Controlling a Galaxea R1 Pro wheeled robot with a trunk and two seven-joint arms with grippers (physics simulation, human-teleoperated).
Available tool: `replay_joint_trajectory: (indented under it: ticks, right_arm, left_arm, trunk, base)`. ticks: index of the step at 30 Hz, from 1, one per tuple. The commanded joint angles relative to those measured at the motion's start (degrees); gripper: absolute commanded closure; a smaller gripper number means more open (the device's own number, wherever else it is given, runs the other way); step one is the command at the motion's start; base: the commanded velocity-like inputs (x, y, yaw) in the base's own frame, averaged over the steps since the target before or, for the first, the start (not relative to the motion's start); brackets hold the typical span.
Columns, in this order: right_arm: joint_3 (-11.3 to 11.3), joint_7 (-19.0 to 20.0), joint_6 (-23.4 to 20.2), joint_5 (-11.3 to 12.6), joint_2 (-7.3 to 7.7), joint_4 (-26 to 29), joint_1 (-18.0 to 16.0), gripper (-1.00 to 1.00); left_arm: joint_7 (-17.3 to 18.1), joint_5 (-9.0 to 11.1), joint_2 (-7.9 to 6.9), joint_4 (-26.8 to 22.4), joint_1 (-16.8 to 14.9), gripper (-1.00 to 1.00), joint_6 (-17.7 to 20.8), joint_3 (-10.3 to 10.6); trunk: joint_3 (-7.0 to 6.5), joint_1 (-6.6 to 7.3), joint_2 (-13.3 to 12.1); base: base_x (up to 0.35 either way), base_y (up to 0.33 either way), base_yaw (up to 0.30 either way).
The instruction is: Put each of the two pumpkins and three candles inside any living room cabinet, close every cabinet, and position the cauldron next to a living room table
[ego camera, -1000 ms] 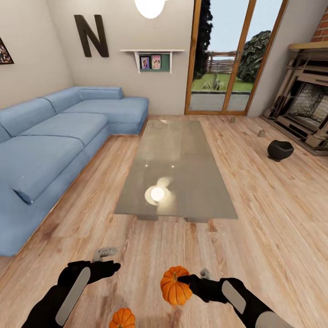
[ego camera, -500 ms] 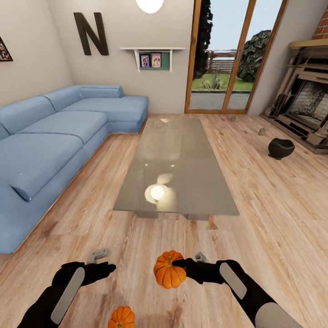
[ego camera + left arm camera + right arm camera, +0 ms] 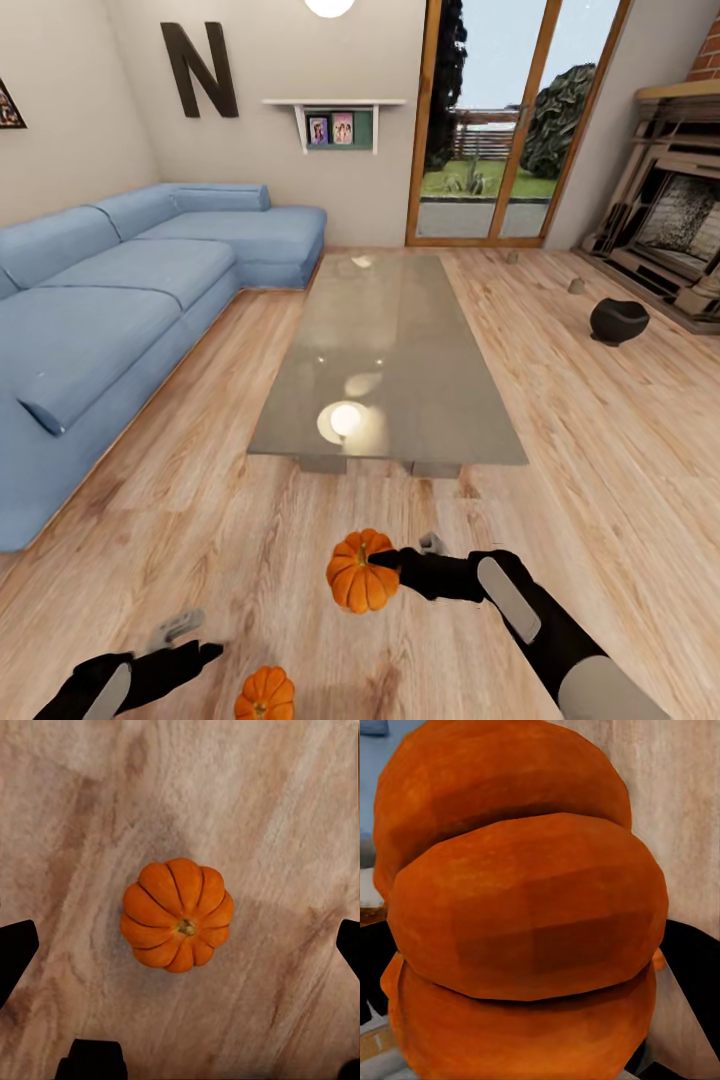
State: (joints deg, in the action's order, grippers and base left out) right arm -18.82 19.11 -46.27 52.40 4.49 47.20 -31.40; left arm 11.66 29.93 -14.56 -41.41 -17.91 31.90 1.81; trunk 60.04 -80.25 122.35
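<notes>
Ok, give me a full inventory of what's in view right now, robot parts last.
held pumpkin: 1, orange, in the right gripper above the floor
floor pumpkin: 1, orange, on the floor by the left gripper
candles: 2 seen, grey, on the floor near the fireplace; the other by the glass door
cauldron: 1, black, on the floor before the fireplace
coffee table: 1, glass-topped, mid-room
sofa: 1, blue, left wall
fireplace: 1, brown, right wall
left gripper: black, open, low beside the floor pumpkin
right gripper: black, shut on the held pumpkin
</notes>
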Motion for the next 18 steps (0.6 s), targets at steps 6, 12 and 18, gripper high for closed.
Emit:
replay_joint_trajectory:
  ticks: [6,12,18]
  right_arm:
    - [-0.2,-3.7,-5.7,-0.4,-0.3,17.9,0.2,1.0]
    - [-0.3,-7.1,-6.8,-0.1,-0.44,22.4,0.2,1.0]
    - [-0.3,-7.5,-7.0,-0.1,-0.45,23.8,0.2,1.0]
  left_arm:
    - [1.4,0.3,-0.52,0.7,0.0,-1.0,-2.4,0.1]
    - [1.5,0.8,-0.52,1.2,0.0,-1.0,-6.1,0.1]
    - [3.4,0.8,-0.52,7.8,0.0,-1.0,-12.7,0.4]
  trunk:
    - [1.13,-1.32,2.4]
    - [2.21,-2.63,4.8]
    - [3.28,-3.95,7.3]
  base:
    - [0.0,0.0,0.0]
    - [0.0,0.0,0.0]
    - [0.0,0.0,0.0]
